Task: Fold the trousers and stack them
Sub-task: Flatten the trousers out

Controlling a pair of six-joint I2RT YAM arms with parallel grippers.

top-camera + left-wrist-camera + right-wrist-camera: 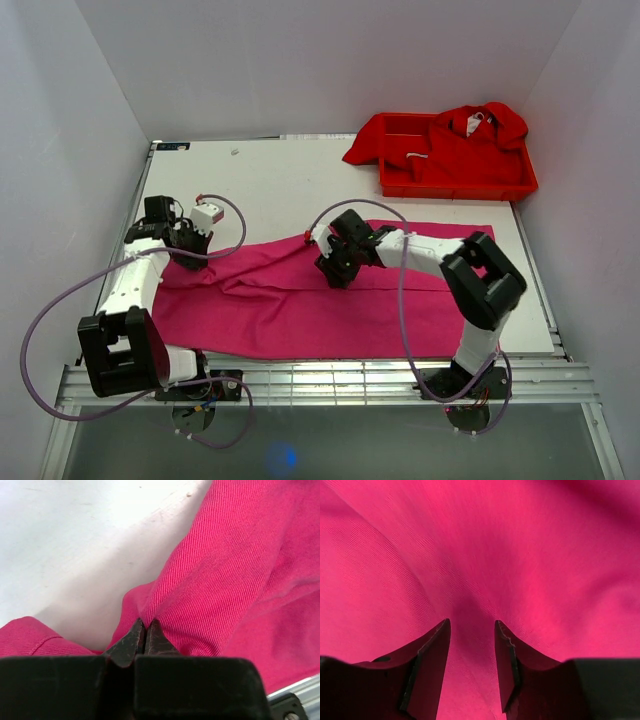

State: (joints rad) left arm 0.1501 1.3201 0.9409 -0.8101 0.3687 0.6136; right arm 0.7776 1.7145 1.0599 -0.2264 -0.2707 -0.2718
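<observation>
Overhead, the trousers (pixel 300 300) lie spread across the lower middle of the frame on a white table (pixel 270 180). They are a long band of soft magenta-pink cloth running from the left side to the right. The cloth looks plain and finely ribbed, with shallow creases along its length and a rumpled ridge near its upper edge.

The left gripper (pixel 188 243) sits at the left end of the cloth, at the centre left of the overhead frame. In the left wrist view its dark, wedge-shaped fingertips (pixel 152 635) are pressed tightly together. They nip a raised fold at the edge of the trousers, and a ridge of twill rises from them towards the upper right. Smooth white table surface fills the upper left of that view.

The right gripper (pixel 335 268) hangs over the middle of the trousers, near their upper edge. In the right wrist view its two dark, blade-like fingers (pixel 432 655) stand apart with a clear gap, and nothing is held between them. Pink fabric fills the whole frame behind them, gathered into a soft, shadowed valley.

A red plastic tray (pixel 455 185), rectangular with low walls, rests at the upper right of the overhead frame, just behind the trousers. Brighter red garments (pixel 450 140) are heaped in it and spill over its left rim.
</observation>
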